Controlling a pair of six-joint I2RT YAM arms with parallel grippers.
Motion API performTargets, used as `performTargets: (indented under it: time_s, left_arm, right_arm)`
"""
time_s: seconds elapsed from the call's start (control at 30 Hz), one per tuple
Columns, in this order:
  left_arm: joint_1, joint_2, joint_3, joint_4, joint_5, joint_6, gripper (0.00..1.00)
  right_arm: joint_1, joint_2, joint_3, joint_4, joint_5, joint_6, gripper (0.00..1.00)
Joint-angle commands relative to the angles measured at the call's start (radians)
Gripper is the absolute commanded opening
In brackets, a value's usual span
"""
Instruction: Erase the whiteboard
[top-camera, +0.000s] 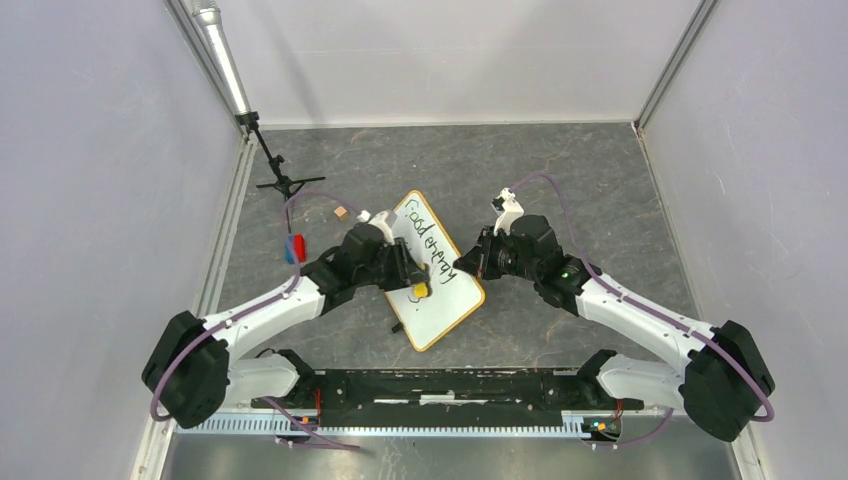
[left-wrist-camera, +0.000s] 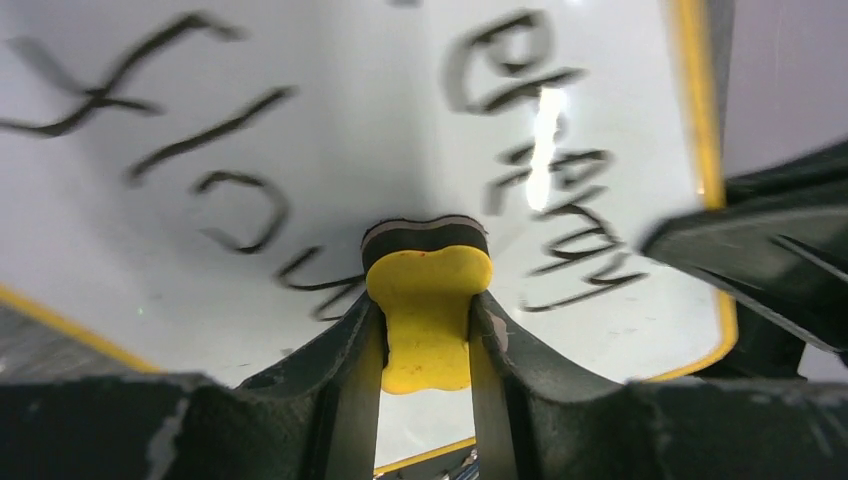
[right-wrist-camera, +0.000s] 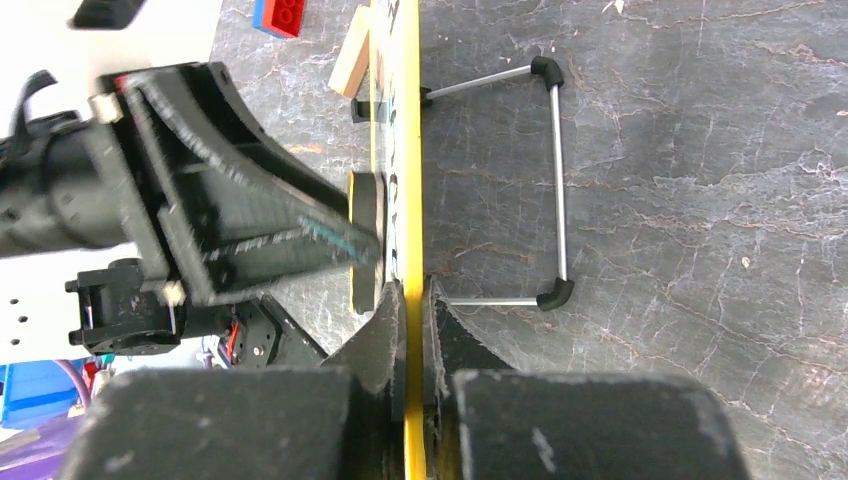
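Note:
The whiteboard (top-camera: 437, 272), white with a tan-orange frame and black handwriting, stands tilted on its wire stand (right-wrist-camera: 556, 180) in the middle of the table. My right gripper (top-camera: 466, 263) is shut on its right edge; the wrist view shows the yellow frame (right-wrist-camera: 411, 200) edge-on between the jaws. My left gripper (top-camera: 415, 283) is shut on a yellow eraser (left-wrist-camera: 428, 310) whose black pad presses the board's written face (left-wrist-camera: 300, 120). The eraser also shows from above (top-camera: 421, 290).
A red and blue block (top-camera: 296, 247) and a small tan block (top-camera: 341, 212) lie left of the board. A black tripod stand (top-camera: 277, 172) stands at the back left. Grey walls enclose the table on three sides.

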Motion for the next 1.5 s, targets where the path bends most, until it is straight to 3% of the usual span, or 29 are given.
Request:
performTargets:
  time_s: [0.0, 0.1, 0.23, 0.6, 0.87, 1.13, 1.27, 1.47]
  left_arm:
    - [0.168, 0.032, -0.162, -0.017, 0.026, -0.044, 0.19]
    - [0.2, 0.008, -0.206, -0.015, 0.014, -0.021, 0.18]
    - [0.161, -0.057, -0.207, -0.005, -0.005, -0.034, 0.19]
    - [-0.186, -0.079, -0.086, 0.004, -0.137, -0.129, 0.18]
    - [-0.169, -0.079, -0.123, -0.035, -0.228, -0.123, 0.19]
    - [0.072, -0.142, -0.283, -0.076, -0.187, -0.122, 0.18]
    - [0.056, -0.168, -0.254, -0.081, -0.182, -0.105, 0.2]
    - [-0.132, -0.143, -0.142, -0.064, -0.26, -0.131, 0.2]
  right_arm:
    - [0.019, 0.018, 0.025, 0.002, 0.026, 0.037, 0.0]
    - [0.018, 0.024, 0.017, 0.036, 0.018, 0.042, 0.0]
    - [0.019, 0.028, 0.011, 0.048, 0.012, 0.043, 0.0]
    - [0.022, 0.029, 0.0, 0.072, 0.013, 0.054, 0.0]
    - [0.022, 0.027, -0.003, 0.075, 0.015, 0.051, 0.0]
    - [0.022, 0.027, -0.012, 0.091, 0.0, 0.05, 0.0]
    - [0.022, 0.037, -0.017, 0.107, -0.011, 0.053, 0.0]
    - [0.024, 0.043, -0.024, 0.12, -0.018, 0.061, 0.0]
